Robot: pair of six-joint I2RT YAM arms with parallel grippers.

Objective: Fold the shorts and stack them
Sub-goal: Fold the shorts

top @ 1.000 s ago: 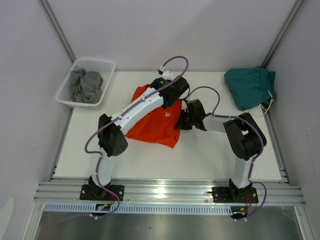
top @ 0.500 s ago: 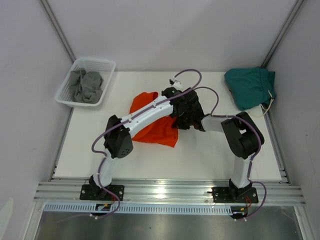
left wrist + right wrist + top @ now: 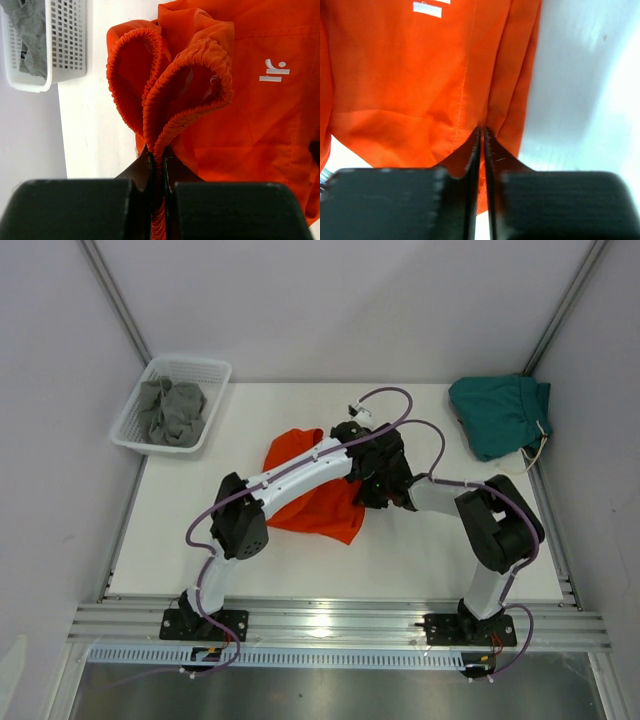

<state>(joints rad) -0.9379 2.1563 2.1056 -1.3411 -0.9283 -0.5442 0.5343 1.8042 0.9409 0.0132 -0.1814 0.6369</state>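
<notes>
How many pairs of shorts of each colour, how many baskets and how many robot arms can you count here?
orange shorts: 1
teal shorts: 1
white basket: 1
robot arms: 2
Total: 5

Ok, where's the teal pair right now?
In the top view, the teal shorts lie bunched at the table's far right corner, apart from the orange shorts at mid-table.

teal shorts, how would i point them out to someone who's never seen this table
Start at the white table and go to its far right corner. The teal shorts lie bunched there, a white drawstring trailing. Unlike the orange shorts mid-table, nothing is holding them.
</notes>
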